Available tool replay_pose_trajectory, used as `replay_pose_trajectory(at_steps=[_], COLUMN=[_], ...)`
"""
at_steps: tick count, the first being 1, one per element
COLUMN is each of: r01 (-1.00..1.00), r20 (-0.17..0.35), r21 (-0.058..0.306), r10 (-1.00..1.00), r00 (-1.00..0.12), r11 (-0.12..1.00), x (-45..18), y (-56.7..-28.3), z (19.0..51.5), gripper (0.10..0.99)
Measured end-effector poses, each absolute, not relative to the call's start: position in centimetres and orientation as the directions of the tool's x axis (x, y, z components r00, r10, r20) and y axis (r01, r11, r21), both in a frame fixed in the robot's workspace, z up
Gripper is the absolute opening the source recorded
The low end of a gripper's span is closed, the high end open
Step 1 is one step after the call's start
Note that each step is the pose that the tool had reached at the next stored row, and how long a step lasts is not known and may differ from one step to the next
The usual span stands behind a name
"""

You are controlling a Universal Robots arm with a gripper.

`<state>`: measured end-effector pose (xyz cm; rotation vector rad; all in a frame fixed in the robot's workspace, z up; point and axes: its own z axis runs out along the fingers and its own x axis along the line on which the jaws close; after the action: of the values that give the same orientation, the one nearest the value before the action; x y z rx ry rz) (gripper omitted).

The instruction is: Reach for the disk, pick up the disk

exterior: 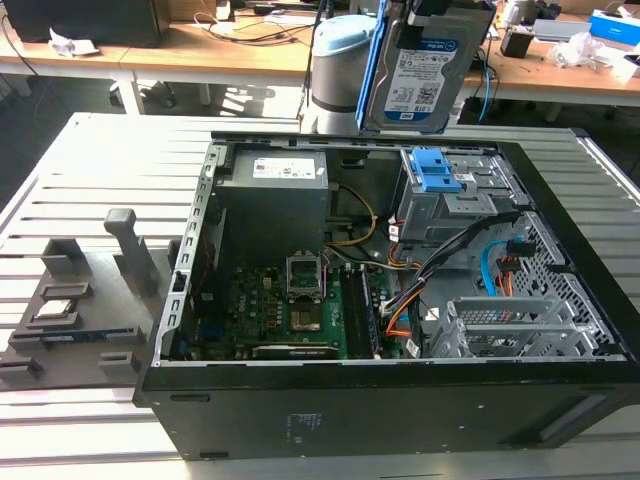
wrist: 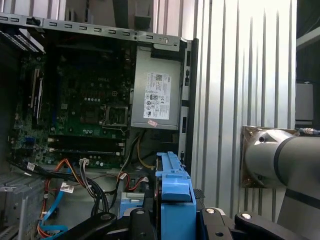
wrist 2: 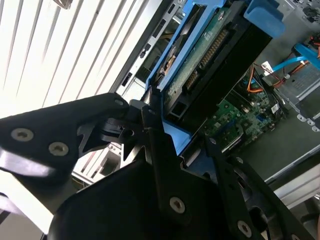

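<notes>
Disk [exterior: 422, 75]: clamped by its blue rails in the tool [wrist 2: 172, 142], held upright, lifted clear above the open computer case [exterior: 330, 400] on the tabletop [exterior: 90, 150].

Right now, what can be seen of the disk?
The disk is a silver metal hard drive with a white-and-blue label, framed by bright blue plastic rails. In the exterior view it hangs upright in the air above the open computer case, label facing the camera, lifted clear of the bay. In the second wrist view the tool is closed on its blue rail, and its green circuit-board underside shows. Nothing else touches it.
</notes>
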<state>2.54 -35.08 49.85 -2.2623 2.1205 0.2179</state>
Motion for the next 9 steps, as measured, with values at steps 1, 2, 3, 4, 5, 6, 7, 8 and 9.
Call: replay_pose_trajectory(at_steps=[1,2,3,4,5,6,7,8,9], r01=[-0.995,-0.996,-0.996,-0.997,-0.997,-0.997,-0.997,-0.997,-0.997], r20=[-0.125,-0.124,-0.124,-0.123,-0.121,-0.121,-0.121,-0.121,-0.12], r21=[0.071,0.071,0.072,0.071,0.071,0.072,0.071,0.071,0.071], r10=[-0.99,-0.991,-0.991,-0.992,-0.993,-0.993,-0.993,-0.993,-0.993], r00=[0.059,0.049,0.041,0.03,0.003,-0.002,-0.004,-0.005,-0.006], r11=[-0.069,-0.058,-0.05,-0.039,-0.012,-0.007,-0.005,-0.003,-0.003], x=[2.55,2.55,2.55,2.55,2.55,2.54,2.54,2.54,2.54], y=[-35.14,-35.27,-35.27,-35.27,-35.28,-35.31,-35.4,-35.47,-35.51], z=[49.84,49.78,49.74,49.68,49.55,49.47,49.31,49.07,48.9], gripper=[0.369,0.369,0.369,0.369,0.369,0.369,0.369,0.369,0.369])
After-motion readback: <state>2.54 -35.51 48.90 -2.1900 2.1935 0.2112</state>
